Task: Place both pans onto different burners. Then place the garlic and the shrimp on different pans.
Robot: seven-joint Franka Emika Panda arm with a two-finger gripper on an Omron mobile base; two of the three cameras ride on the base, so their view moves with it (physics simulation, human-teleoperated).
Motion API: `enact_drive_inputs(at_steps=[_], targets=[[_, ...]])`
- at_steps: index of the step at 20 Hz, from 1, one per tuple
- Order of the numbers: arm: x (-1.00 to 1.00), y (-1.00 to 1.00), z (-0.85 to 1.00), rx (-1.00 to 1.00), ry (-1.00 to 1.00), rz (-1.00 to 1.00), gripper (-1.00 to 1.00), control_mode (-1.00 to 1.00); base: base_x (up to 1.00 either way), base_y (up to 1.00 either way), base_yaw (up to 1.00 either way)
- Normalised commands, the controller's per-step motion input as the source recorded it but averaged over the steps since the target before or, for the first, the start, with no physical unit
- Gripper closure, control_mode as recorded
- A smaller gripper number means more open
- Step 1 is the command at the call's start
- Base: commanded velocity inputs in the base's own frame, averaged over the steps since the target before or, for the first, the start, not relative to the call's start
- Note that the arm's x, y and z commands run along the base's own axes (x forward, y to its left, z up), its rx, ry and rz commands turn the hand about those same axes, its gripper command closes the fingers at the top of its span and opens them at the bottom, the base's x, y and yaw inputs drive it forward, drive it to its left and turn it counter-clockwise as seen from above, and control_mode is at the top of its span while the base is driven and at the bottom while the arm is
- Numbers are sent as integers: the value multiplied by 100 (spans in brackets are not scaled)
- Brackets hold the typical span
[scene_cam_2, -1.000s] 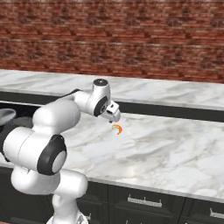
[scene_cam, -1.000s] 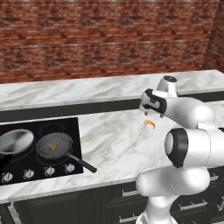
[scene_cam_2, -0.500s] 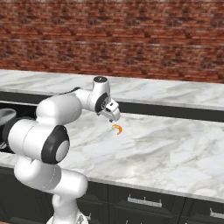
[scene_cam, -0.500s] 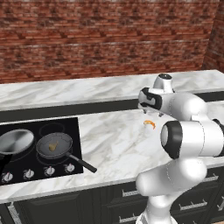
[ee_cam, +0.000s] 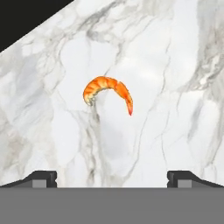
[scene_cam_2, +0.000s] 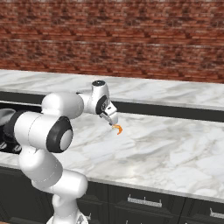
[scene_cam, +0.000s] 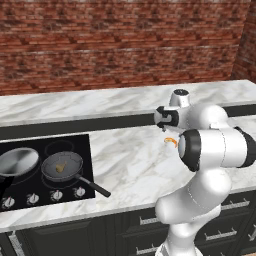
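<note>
We saw the shrimp (ee_cam: 108,92) lying on the white marble counter (ee_cam: 175,65), an orange curl with its tail tapering to a point, well to the right of the cooktop (scene_cam: 30,165) in the left base view; the gripper (scene_cam_2: 112,123) hung just above it, not touching, with the shrimp (scene_cam_2: 117,128) showing right below the fingers in the right base view and just beside the arm (scene_cam: 210,145) in the left base view, where nearly all of it (scene_cam: 171,141) could be seen; in the hand view the two dark fingertips (ee_cam: 41,178) stood far apart at the bottom corners, so we took the jaws to be spread wide with nothing between them, and the shrimp sat between and ahead of them. On the black cooktop the darker grey pan (scene_cam: 62,166) rested on a burner with its black handle (scene_cam: 95,186) pointing toward the counter's front edge, and the garlic (scene_cam: 60,167) lay inside it as a small tan lump; the silver pan (scene_cam: 17,162) sat on the burner just to its left, the two rims close together; a row of small silver knobs (scene_cam: 56,195) ran along the front of the cooktop; a red brick wall (scene_cam: 120,45) rose behind the counter.
</note>
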Motion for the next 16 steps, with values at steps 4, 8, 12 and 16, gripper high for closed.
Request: enact_drive_inputs(at_steps=[4, 8, 12, 16], targets=[[11, 0, -6, 2, 10, -14, -100, -100, 0, 0, 0], [13, -7, -16, 7, 12, -11, -100, -100, 0, 0, 0], [23, -13, -20, 6, 5, -8, -100, -100, 0, 0, 0], [39, -14, -17, 1, 0, -7, -100, -100, 0, 0, 0]])
